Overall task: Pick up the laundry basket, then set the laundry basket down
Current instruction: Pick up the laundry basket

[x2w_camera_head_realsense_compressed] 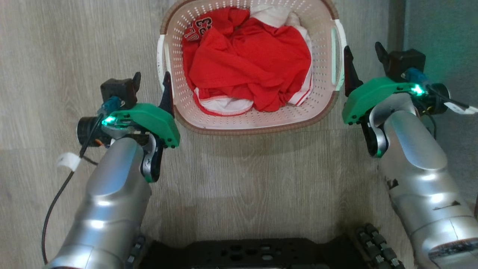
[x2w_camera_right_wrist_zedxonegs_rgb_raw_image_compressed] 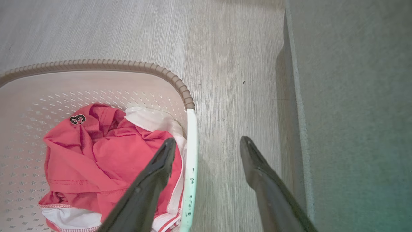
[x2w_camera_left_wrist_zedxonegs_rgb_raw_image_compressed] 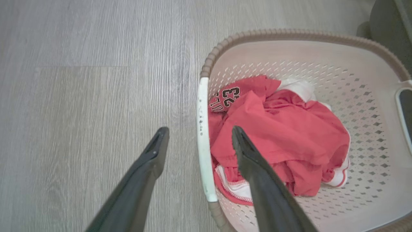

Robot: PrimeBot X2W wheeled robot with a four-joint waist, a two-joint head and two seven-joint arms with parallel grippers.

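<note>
In the laundry basket (x2w_camera_head_realsense_compressed: 254, 120) lie red and white clothes (x2w_camera_head_realsense_compressed: 250, 63) — left claw (x2w_camera_left_wrist_zedxonegs_rgb_raw_image_compressed: 199, 129) and right claw (x2w_camera_right_wrist_zedxonegs_rgb_raw_image_compressed: 208, 140) released.

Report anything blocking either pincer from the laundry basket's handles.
Nothing visible does. The left pincer stands open astride the laundry basket's left handle, the right pincer open astride its right handle.

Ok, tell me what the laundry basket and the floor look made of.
Laundry basket: seemingly moulded plastic, matte cream, judging by its regular punched holes. Floor: pale wood-look planks with grain and seams, possibly laminate or vinyl.
</note>
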